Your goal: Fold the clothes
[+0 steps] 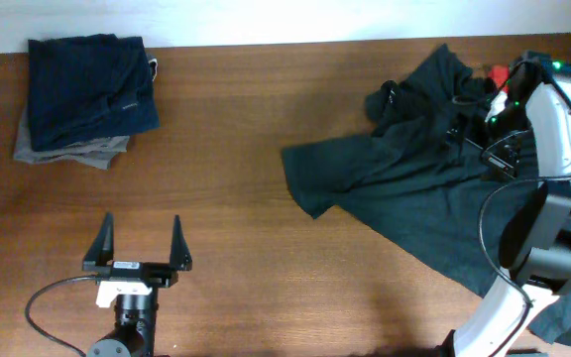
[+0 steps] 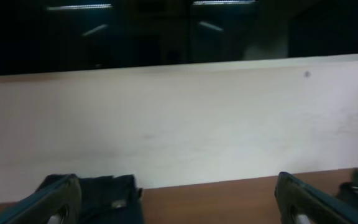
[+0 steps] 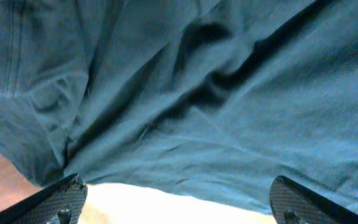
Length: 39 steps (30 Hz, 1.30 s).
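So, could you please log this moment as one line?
left gripper: open, empty | right gripper: open above crumpled dark T-shirt | folded stack: far-left

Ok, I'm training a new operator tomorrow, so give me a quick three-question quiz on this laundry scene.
1. True or false: the dark shirt is already folded.
2. Where does the folded stack lie? A) far left corner B) on top of the shirt C) near right corner
3. Which end effector is over the shirt?
Key: 1 false, it lies crumpled; 2 A; 3 the right end effector, its fingers wide apart.
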Available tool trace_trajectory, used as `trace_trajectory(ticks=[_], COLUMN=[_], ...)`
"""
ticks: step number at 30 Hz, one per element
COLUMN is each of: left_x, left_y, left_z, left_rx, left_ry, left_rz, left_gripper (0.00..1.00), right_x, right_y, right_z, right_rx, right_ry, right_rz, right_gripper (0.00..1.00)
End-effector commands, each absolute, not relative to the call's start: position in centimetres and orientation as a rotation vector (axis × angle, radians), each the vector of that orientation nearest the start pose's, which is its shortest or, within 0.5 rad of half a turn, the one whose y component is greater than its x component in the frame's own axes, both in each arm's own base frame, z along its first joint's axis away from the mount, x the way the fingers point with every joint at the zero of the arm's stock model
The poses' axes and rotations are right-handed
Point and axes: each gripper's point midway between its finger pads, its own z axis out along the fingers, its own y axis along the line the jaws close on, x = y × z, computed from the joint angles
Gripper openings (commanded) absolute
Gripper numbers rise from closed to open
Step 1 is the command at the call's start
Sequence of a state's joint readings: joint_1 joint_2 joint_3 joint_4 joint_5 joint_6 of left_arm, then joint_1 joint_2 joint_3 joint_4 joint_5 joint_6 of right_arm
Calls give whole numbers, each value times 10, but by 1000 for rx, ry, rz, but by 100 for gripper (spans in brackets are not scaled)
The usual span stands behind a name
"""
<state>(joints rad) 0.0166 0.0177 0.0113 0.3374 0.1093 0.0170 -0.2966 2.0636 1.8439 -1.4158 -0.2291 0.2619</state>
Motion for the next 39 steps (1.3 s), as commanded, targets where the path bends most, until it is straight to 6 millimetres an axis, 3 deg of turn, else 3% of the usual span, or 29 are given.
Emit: trace_trajectory(ticks=[1,4,7,10,15,22,27,29,33,36,39], left_x=[231,235,252,296,350,401,419,417,391,374,370], left_y=[-24,-24,-34,-41,-86,-127,-169,-179,-215,-224,-224], left_z=[277,301,330,351,357,319,266,251,219,198,186], left_rx=[129,143,237,276,474,568,576,591,698,733,601], left_ry=[1222,1227,1262,1423,1652,1870,2151,2228,2364,2455,2561], left_rz=[-91,-74,-59,-117,-420,-690,-610,-575,-690,-716,-754], left_gripper=[99,99,99,99,99,99,99,99,99,99,99], right_x=[383,384,385,383,373,340,315,305,277,262,249], right_y=[-85,-86,-86,-90,-101,-128,-137,-141,-157,-165,-175], right_z=[129,129,129,132,150,201,240,247,255,253,251], right_rx=[896,902,904,931,1001,1143,1194,1224,1340,1428,1525], right_ry=[2974,2965,2960,2952,2906,2747,2621,2598,2566,2564,2537], right_rz=[348,347,346,304,182,-115,-134,-137,-143,-116,-116], right_gripper=[99,99,99,99,99,99,99,99,99,99,99])
